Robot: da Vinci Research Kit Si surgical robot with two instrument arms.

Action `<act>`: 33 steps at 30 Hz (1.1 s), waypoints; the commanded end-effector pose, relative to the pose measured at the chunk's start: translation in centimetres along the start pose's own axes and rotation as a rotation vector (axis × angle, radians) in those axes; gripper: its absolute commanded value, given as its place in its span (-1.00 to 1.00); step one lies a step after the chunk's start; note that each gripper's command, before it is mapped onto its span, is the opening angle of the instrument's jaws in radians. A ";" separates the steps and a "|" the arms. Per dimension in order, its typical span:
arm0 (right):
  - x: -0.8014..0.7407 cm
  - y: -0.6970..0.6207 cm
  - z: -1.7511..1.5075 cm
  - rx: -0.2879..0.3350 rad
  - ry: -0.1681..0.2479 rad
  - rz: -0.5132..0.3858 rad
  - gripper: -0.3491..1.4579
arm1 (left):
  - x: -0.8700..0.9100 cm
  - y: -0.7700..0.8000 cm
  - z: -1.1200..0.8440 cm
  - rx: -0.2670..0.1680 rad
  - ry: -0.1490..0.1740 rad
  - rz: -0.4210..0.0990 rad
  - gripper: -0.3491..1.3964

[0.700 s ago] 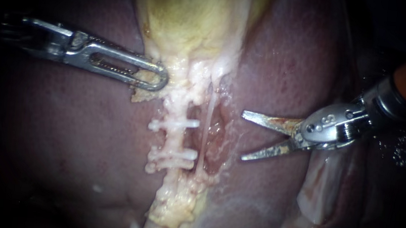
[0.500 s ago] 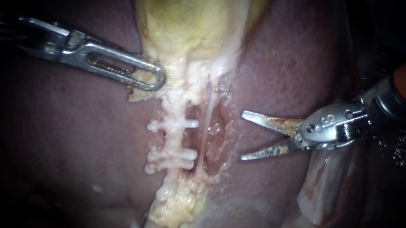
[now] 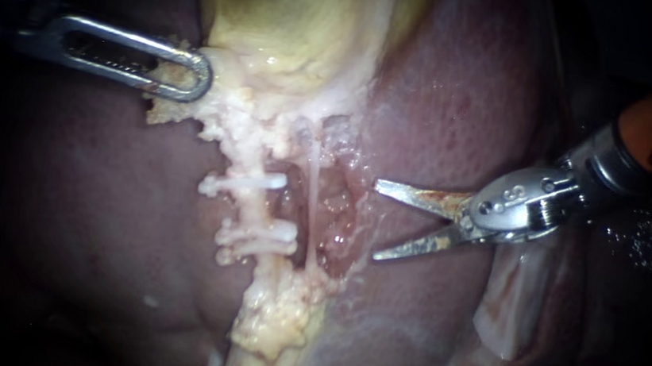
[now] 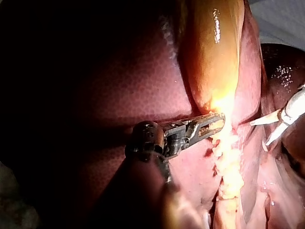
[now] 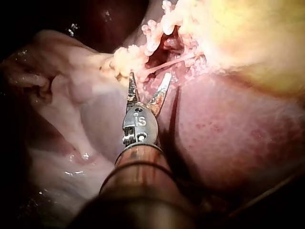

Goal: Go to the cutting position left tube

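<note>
The right instrument held its blades open beside the thin right tube, the clipped left tube beyond it. The left instrument had its jaws clamped on the gallbladder at its neck.

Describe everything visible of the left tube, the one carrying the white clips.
The left tube is a whitish, lumpy cord running from the gallbladder down across the liver, slanted toward my left instrument, which grips the gallbladder at its neck. White clips cross it: one upper, what looks like a close pair lower, bare tube between. A thin strand lies beside it. My right instrument, blades open, stands apart from it.
</note>
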 end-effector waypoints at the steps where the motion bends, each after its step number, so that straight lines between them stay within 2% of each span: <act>1: 0.02 -0.01 0.04 0.016 0.009 0.012 0.95 | -0.01 -0.01 0.01 0.004 0.002 0.003 -1.00; 7: 0.10 -0.07 0.44 0.068 0.033 0.054 0.95 | -0.02 -0.01 0.02 0.003 0.001 0.003 -1.00; 13: 0.02 -0.02 0.76 0.110 0.041 0.095 0.95 | -0.02 -0.01 0.03 0.003 0.001 0.003 -1.00; 23: -0.29 0.17 0.89 0.160 0.048 0.153 0.95 | -0.03 -0.01 0.03 0.001 -0.001 0.004 -1.00; 33: -0.33 0.23 0.92 0.239 0.090 0.156 0.93 | -0.03 -0.02 0.03 0.001 -0.001 0.004 -1.00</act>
